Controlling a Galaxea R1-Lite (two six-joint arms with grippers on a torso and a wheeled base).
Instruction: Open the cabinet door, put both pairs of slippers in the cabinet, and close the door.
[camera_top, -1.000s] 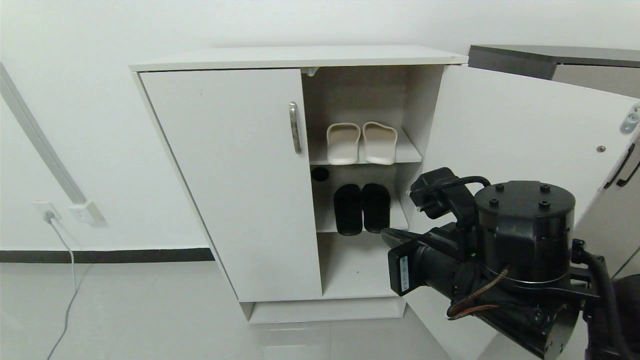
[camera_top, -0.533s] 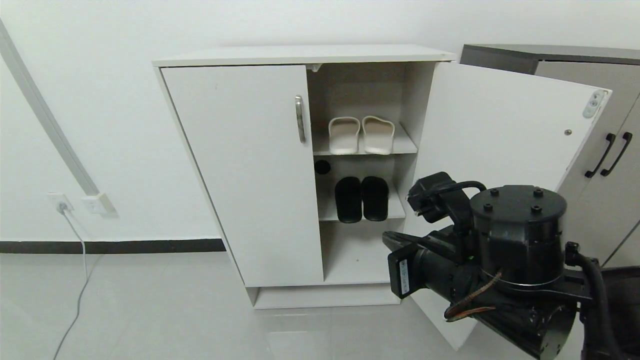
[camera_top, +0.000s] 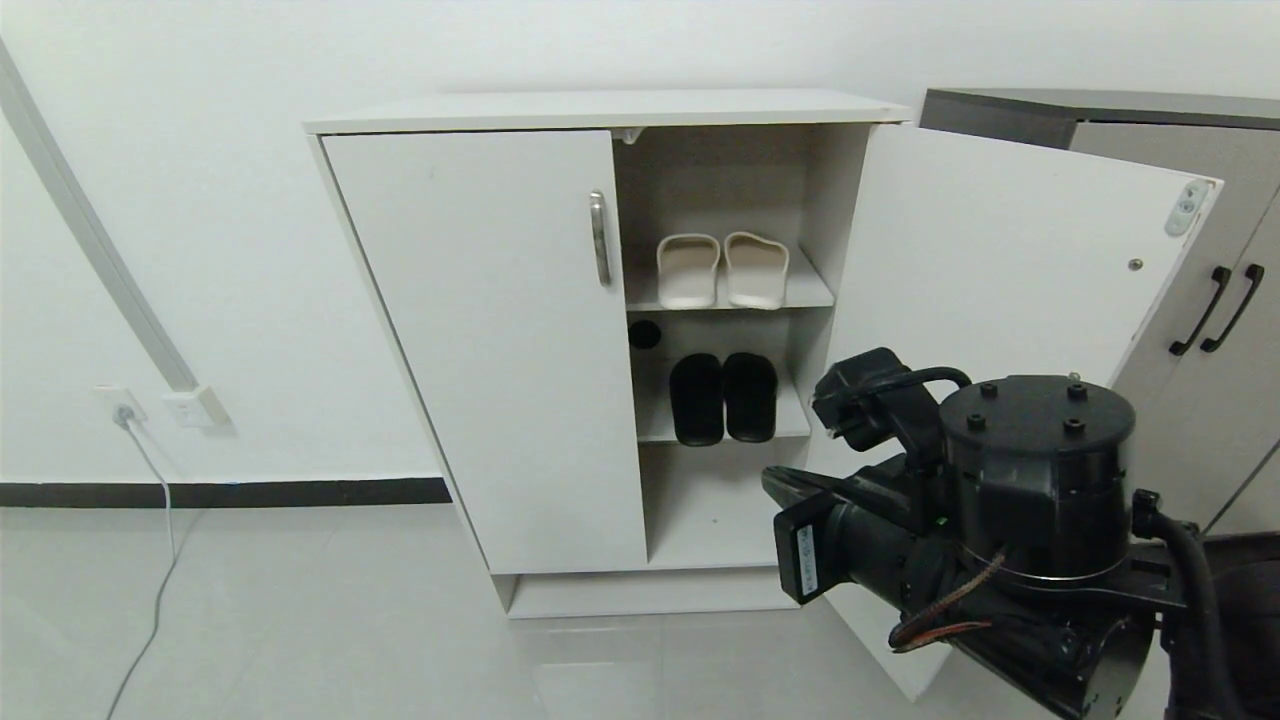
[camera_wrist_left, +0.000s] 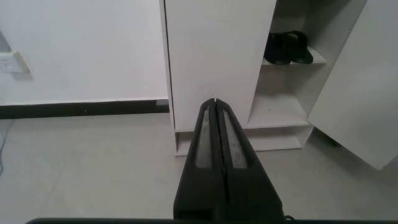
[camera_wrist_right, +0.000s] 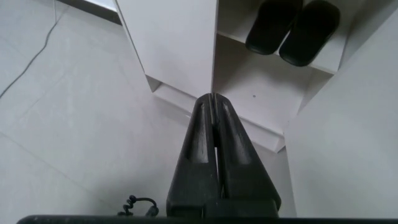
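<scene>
A white cabinet (camera_top: 600, 108) stood against a wall with its left door (camera_top: 490, 350) closed and its right door (camera_top: 1000, 270) swung wide open. Inside, a pair of white slippers (camera_top: 722, 270) sat on the upper shelf and a pair of black slippers (camera_top: 723, 397) on the shelf below, toes pointing inward. Judging by this, only closing the door was left.

The right hand (camera_wrist_right: 215, 99) was clenched, its fingers pressed together and holding nothing. It hung low in front of the open compartment, pointing toward the cabinet's bottom shelf, with the black slippers ahead of it and higher. The open door stood just beside this hand on its outer side, inner face turned toward it, and ran from the hinge ahead of the hand back past it toward the robot.

The left hand (camera_wrist_left: 214, 102) was also clenched and empty, facing the closed door from well back over the floor, with the open door well apart from it, across the compartment.

The right arm was much the nearer to the door. The hand probably had to get round the free edge to the outer face to push the door shut.
</scene>
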